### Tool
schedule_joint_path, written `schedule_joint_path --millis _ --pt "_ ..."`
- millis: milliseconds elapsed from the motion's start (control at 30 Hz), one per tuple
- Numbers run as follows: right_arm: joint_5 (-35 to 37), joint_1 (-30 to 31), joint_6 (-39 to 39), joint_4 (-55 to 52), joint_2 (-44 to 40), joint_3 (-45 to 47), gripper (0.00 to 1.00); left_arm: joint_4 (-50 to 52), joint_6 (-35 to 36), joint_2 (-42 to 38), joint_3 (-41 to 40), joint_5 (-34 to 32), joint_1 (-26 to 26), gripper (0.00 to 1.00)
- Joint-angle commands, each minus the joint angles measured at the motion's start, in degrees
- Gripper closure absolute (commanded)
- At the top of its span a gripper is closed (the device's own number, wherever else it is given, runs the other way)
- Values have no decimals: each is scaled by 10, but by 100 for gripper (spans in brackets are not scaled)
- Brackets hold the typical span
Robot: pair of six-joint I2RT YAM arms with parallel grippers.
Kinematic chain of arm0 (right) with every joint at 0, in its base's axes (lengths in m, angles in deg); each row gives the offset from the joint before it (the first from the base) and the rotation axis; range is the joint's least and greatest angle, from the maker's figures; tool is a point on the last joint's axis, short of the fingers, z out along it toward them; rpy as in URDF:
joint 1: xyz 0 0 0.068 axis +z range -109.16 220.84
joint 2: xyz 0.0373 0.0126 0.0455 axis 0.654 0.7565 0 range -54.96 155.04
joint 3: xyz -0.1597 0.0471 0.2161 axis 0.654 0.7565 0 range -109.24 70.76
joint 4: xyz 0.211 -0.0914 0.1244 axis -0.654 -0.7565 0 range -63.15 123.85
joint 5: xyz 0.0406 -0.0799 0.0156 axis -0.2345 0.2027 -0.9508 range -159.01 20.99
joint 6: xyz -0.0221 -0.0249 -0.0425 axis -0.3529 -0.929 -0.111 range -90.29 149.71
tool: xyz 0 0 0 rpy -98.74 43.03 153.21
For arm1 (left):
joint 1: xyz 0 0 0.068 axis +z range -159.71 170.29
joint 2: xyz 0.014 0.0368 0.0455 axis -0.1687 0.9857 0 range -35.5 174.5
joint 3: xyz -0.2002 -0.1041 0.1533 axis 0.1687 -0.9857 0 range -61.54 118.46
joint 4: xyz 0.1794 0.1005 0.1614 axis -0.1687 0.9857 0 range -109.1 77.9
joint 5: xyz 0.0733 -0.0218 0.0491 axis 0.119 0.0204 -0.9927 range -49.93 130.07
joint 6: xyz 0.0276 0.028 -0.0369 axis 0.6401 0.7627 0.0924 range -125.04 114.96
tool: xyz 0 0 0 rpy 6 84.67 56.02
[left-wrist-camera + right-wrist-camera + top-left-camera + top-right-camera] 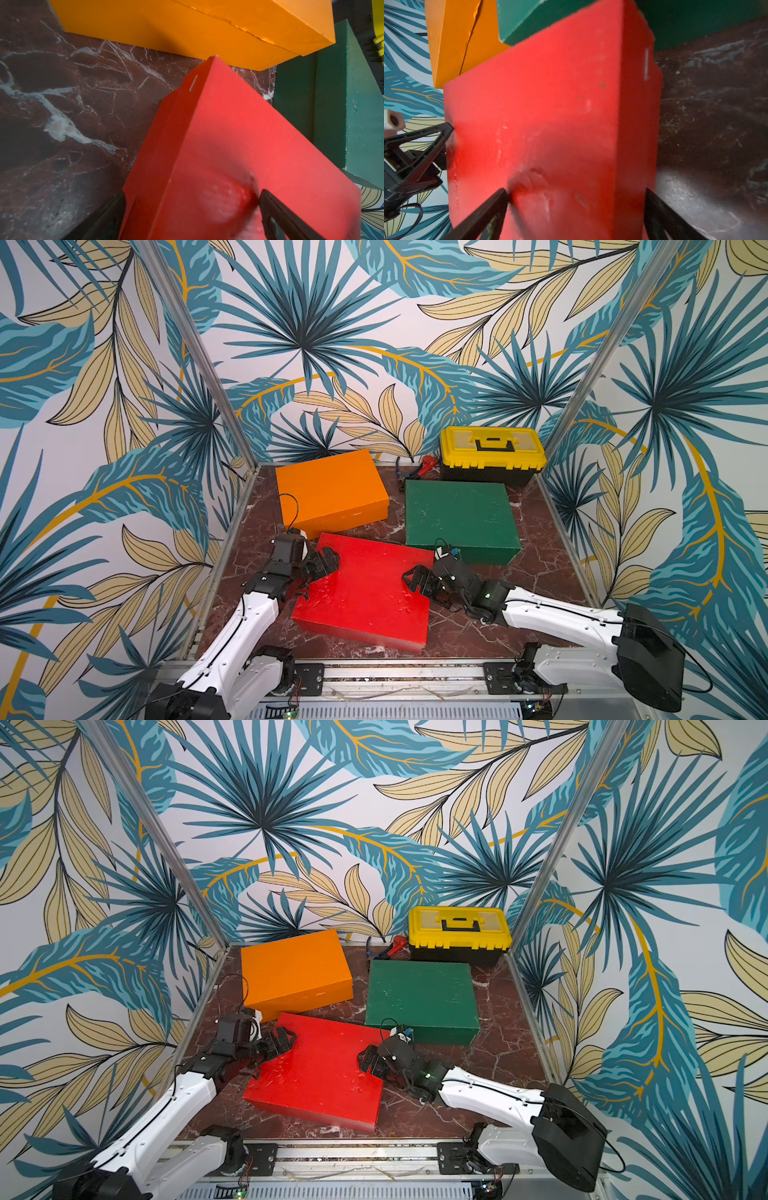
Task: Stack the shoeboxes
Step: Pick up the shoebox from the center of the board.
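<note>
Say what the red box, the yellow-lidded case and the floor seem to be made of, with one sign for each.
Red box: probably painted cardboard, matt; folded edges, a side slit, dents and scuffs on the lid.
Case: likely moulded plastic, slightly glossy; smooth yellow lid, black handle.
Floor: looks like polished dark red marble with white veins, though it could be a printed sheet.

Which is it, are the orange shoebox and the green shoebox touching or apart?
Apart. In both top views a strip of bare marble floor runs between the orange shoebox and the green shoebox.
</note>
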Motion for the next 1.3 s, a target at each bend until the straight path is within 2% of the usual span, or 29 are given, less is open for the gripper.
schedule_joint_path --millis 0,200,333,633,733,833,867,1100,1267 --pt "-28 13 7 0 6 24 2 26 -7 -5 -29 18 4 0" --pt "-39 21 19 30 32 30 3 12 -12 -3 -39 34 4 0" --pt "-45 28 21 43 54 22 10 13 -16 1 -39 49 4 0" --pt "-35 47 19 22 65 -12 16 32 -26 15 -28 88 20 0" --pt "-34 49 21 22 70 -16 16 50 -34 14 -23 92 30 5" --pt "-39 49 23 27 76 -19 16 100 -57 16 -12 53 34 26" --pt "-40 51 23 29 77 -21 16 116 -69 17 -10 43 35 28" --pt "-28 71 8 5 86 -61 16 137 -85 14 -3 95 36 27" --pt "-29 81 5 -2 99 -84 16 140 -80 8 -7 78 36 20"
